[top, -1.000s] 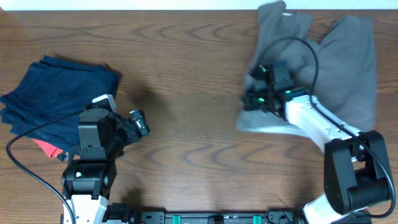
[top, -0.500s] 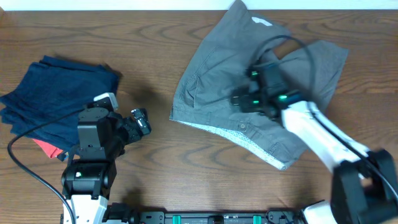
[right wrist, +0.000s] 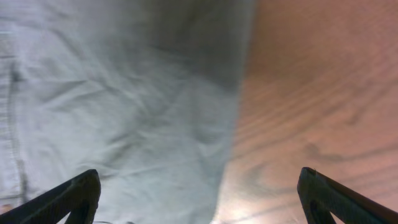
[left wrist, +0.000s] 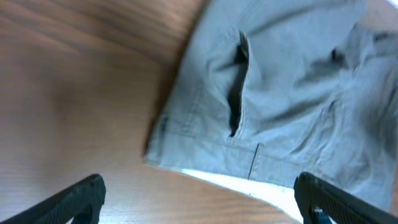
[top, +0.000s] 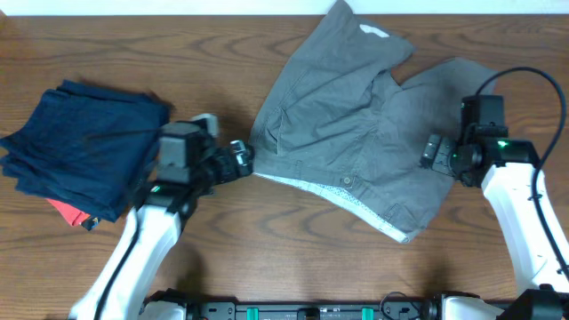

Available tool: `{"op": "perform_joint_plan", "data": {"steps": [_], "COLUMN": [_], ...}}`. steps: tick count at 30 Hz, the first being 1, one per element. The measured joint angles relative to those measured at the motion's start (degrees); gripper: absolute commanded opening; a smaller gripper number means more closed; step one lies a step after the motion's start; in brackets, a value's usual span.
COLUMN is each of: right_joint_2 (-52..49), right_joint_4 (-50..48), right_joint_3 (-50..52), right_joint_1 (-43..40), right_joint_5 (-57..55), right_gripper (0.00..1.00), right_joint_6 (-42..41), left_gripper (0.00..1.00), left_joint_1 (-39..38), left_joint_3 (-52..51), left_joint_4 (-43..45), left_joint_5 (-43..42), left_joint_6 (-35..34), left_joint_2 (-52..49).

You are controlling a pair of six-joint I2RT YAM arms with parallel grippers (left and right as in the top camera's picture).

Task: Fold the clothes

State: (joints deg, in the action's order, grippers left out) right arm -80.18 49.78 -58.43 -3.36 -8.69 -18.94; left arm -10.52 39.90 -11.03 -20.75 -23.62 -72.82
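Well right of the navy stack (top: 84,147), the grey shorts (top: 356,116) lie rumpled flat, likely light, soft and floppy, best pinched at the stiffer waistband (top: 311,186) corner nearest that stack; left gripper (top: 238,161) and right gripper (top: 432,151) both spread, holding nothing.

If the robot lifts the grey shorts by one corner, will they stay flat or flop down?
Probably flop: the grey shorts lie wrinkled and rumpled, like soft cloth. The pocket gapes open, so layers would likely sag apart. Pushed, they would probably bunch up rather than slide across the wooden table.
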Motion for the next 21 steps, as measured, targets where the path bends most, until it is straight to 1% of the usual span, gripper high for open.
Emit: {"op": "perform_joint_plan", "data": {"steps": [4,5,6,7,8,9,10,11,14,17,21], "right_joint_2": [0.0,0.0,0.0,0.0,0.0,0.0,0.0,0.0,0.0,0.0,0.0], "right_joint_4": [0.6,0.6,0.6,0.6,0.7,0.8,0.8,0.7,0.7,0.8,0.8], "right_joint_3": [0.0,0.0,0.0,0.0,0.0,0.0,0.0,0.0,0.0,0.0,0.0], "right_joint_1": [-1.0,-1.0,-1.0,-1.0,-1.0,-1.0,-1.0,-1.0,-1.0,-1.0,-1.0], "right_joint_5": [-0.2,-0.2,-0.2,-0.2,-0.2,-0.2,-0.2,-0.2,-0.1,0.2,1.2], "right_gripper": [0.99,0.99,0.99,0.99,0.99,0.99,0.99,0.99,0.99,0.99,0.99], "right_joint_6": [0.0,0.0,0.0,0.0,0.0,0.0,0.0,0.0,0.0,0.0,0.0], "left_gripper": [0.99,0.94,0.78,0.59,0.34,0.20,0.08,0.06,0.06,0.06,0.06], "left_joint_1": [-3.7,-4.5,-5.1,-5.7,-6.2,-6.4,-6.6,-6.6,-6.1,-4.4,0.4], "left_joint_3": [0.0,0.0,0.0,0.0,0.0,0.0,0.0,0.0,0.3,3.2,13.6], "left_joint_4": [7.0,8.4,10.0,11.5,13.1,14.8,16.2,17.6,21.0,21.7,18.2], "left_joint_5": [-0.3,-0.3,-0.4,-0.3,-0.3,-0.3,-0.3,-0.2,2.3,5.7,8.3], "left_joint_6": [-0.2,-0.2,-0.4,-0.7,-0.5,-0.2,0.0,0.3,1.2,1.3,1.4], "left_joint_2": [-11.3,-13.5,-15.4,-17.1,-18.7,-20.0,-20.8,-21.4,-21.7,-21.7,-21.7]}}
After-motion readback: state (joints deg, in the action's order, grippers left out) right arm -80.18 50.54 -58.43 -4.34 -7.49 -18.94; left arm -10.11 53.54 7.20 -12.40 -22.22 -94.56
